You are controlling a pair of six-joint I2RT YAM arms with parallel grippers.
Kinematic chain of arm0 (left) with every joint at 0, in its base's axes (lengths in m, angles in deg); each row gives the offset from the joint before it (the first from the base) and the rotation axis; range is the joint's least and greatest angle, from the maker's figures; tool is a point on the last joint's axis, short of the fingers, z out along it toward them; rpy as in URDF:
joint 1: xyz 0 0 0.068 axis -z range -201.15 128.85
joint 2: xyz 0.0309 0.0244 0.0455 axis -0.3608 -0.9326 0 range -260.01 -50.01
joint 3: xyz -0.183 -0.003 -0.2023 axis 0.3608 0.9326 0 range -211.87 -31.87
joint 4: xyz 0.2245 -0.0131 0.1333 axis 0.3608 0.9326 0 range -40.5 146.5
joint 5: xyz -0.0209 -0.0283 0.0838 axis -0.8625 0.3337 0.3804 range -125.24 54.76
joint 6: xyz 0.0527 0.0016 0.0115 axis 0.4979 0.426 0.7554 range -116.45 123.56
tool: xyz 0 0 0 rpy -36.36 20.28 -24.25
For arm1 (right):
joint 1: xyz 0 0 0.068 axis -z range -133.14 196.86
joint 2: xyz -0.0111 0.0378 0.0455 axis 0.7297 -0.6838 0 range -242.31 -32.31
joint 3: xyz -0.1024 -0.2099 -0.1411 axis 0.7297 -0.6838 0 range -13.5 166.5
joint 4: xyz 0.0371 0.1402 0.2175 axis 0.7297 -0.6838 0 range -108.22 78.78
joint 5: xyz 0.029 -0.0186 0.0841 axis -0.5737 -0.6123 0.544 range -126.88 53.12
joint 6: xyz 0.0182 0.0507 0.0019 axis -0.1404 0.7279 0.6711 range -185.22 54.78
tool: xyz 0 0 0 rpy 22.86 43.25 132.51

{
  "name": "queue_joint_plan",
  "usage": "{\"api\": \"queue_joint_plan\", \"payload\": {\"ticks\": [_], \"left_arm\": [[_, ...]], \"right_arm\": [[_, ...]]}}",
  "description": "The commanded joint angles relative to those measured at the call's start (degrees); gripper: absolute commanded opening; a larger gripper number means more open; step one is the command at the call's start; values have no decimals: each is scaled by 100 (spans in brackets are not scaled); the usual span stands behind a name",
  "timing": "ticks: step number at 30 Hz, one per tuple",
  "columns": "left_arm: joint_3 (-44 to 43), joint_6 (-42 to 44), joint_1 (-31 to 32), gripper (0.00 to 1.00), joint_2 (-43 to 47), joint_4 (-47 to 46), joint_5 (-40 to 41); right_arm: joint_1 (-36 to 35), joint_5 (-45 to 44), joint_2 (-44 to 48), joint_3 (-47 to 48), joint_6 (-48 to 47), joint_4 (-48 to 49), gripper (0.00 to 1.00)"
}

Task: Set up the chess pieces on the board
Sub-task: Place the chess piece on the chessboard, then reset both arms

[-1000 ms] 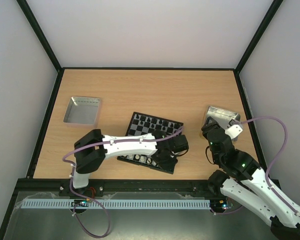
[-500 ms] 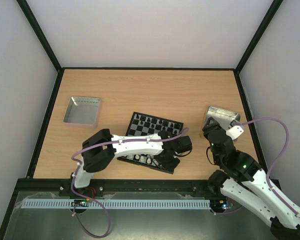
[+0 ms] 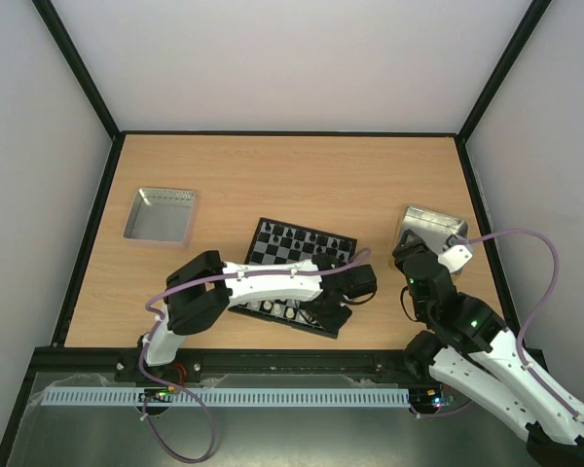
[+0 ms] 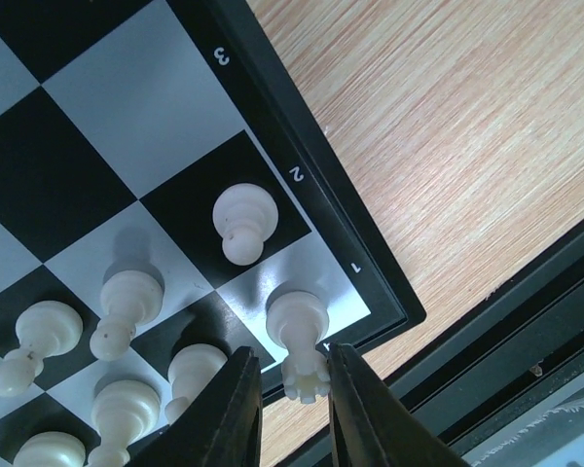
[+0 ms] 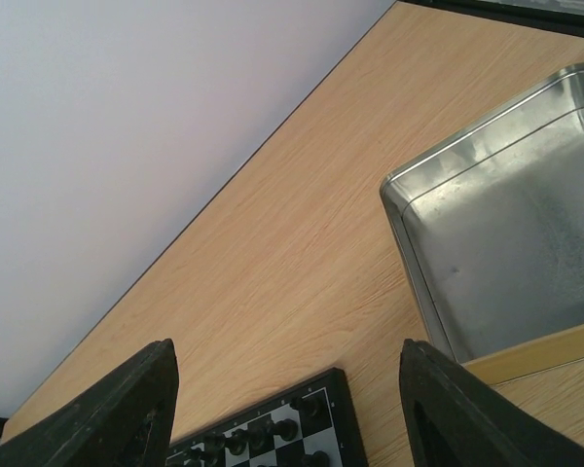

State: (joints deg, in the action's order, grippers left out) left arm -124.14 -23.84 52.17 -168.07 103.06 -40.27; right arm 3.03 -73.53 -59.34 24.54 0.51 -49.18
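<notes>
flanking a white rook point(image 4: 297, 316) on a corner square of the board point(image 4: 127, 107), the left end effector point(image 4: 294, 356) sits narrowly parted, grip or not i cannot tell; right end effector point(image 5: 287, 346) spread, empty, right of the board

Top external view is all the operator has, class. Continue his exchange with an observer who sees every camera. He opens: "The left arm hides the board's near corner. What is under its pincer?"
Observer: A cream-white rook stands upright on the corner square of the board, its head inside the left pincer.
Operator: Is it gripped?
Observer: Seemingly not. A gap shows between the rook's head and one finger.
Operator: And the right pincer?
Observer: The right pincer is open, with nothing held between its fingers.
</notes>
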Motion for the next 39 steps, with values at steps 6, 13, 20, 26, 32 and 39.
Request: {"api": "queue_joint_plan", "payload": {"ticks": [6, 13, 20, 26, 32, 39], "left_arm": [[-151, 51, -14, 24, -55, 187, -7], [-170, 108, -167, 39, 615, -129, -376], [212, 95, -602, 60, 2042, -558, -286], [1281, 51, -1155, 81, 3692, -1233, 453], [2303, 208, -1388, 99, 5660, -1848, 1602], [3094, -465, -1402, 99, 7822, -1748, 3691]], "right_arm": [[-2, -142, 96, -78, 122, -138, 62], [-2, -10, 162, 8, 6, -96, 63], [-2, 268, 514, -25, -393, 230, 67], [3, 586, 554, -27, -807, 383, 72], [2, 1176, 514, 77, -1130, 811, 80], [-2, 1466, 87, 305, -1437, 921, 89]]}}
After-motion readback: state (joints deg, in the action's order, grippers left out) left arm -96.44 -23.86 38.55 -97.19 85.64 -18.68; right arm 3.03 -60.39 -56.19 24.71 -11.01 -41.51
